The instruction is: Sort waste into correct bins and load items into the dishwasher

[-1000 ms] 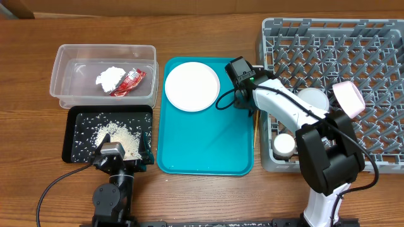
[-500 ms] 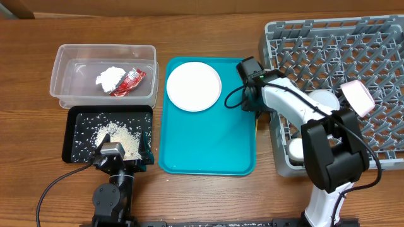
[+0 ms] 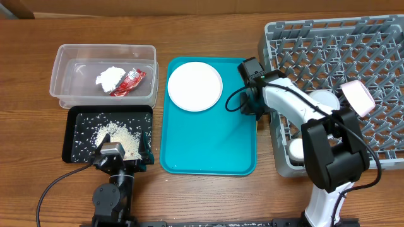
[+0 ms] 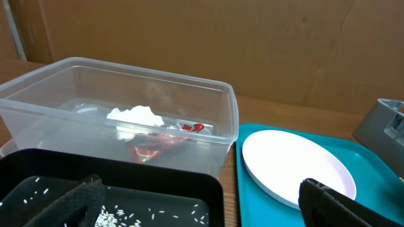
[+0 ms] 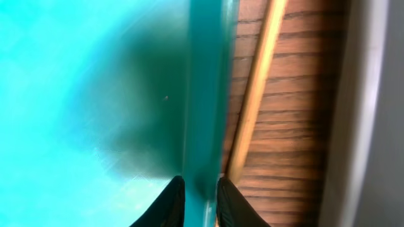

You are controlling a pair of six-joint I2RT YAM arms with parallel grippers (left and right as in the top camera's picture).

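The grey dish rack (image 3: 328, 38) fills the far right corner of the desk (image 3: 208, 195), with a pale bowl (image 3: 357, 98) and a small cup (image 3: 297, 147) in it. Just left of it, mid-desk, lies the teal tray (image 3: 208, 139), carrying the white plate (image 3: 195, 86) at its far end. Our right end effector (image 5: 201, 197) is nearly closed, its fingers (image 5: 165, 205) pinching the tray's right rim. One chopstick (image 5: 254, 94) lies on the wood between tray and rack. Toward the left edge, the clear tub (image 3: 63, 57) holds the tissue (image 3: 110, 76) and red wrapper (image 3: 130, 81). The black tray (image 3: 72, 120), nearer the front edge, holds rice scraps (image 3: 120, 134). Our left end effector (image 4: 211, 207) hangs over it, spread wide and gripping nothing.
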